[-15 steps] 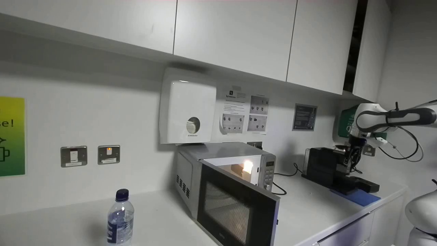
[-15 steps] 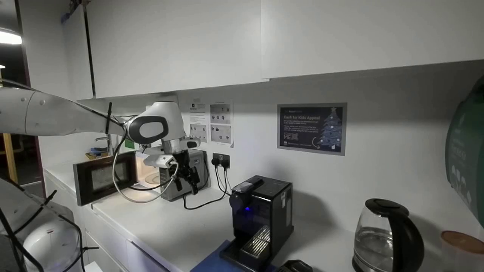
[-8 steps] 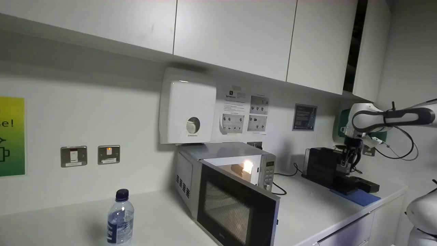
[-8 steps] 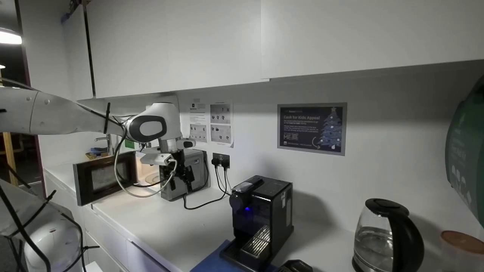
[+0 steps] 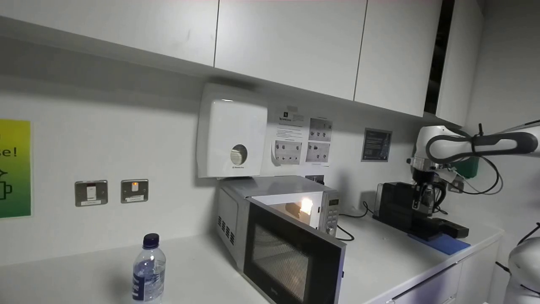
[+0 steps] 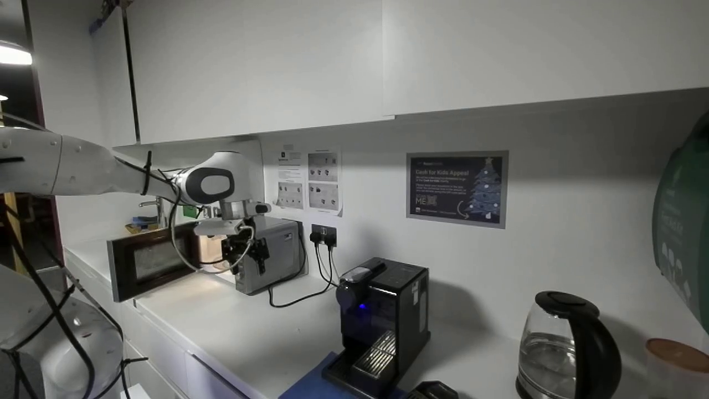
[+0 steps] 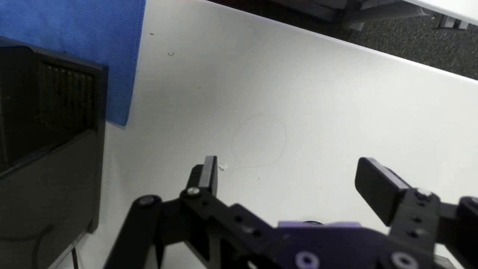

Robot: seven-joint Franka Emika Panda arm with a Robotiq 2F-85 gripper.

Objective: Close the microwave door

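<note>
The microwave door (image 5: 295, 257), a dark glass-windowed panel with a black frame, stands wide open from the silver-grey microwave (image 5: 270, 185). The lit inside shows. The door also shows open in an exterior view (image 6: 152, 260), beside the microwave body (image 6: 279, 249). My gripper (image 6: 249, 271) hangs pointing down above the counter, apart from the door, and overlaps the microwave in that view. In an exterior view the gripper (image 5: 423, 207) appears in front of the black coffee machine. In the wrist view the gripper (image 7: 287, 162) has its fingers wide apart with only white counter between them. The door is out of the wrist view.
The black coffee machine (image 6: 382, 321) stands on a blue cloth (image 7: 123, 67), left in the wrist view. A kettle (image 6: 545, 354) stands farther right. A bottle (image 5: 149, 270) stands near the microwave. Cables (image 6: 293, 303) lie behind it. Cupboards (image 5: 291, 46) hang overhead.
The arm and gripper have moved left in both exterior views, toward the microwave and away from the coffee machine. The microwave door has not moved.
</note>
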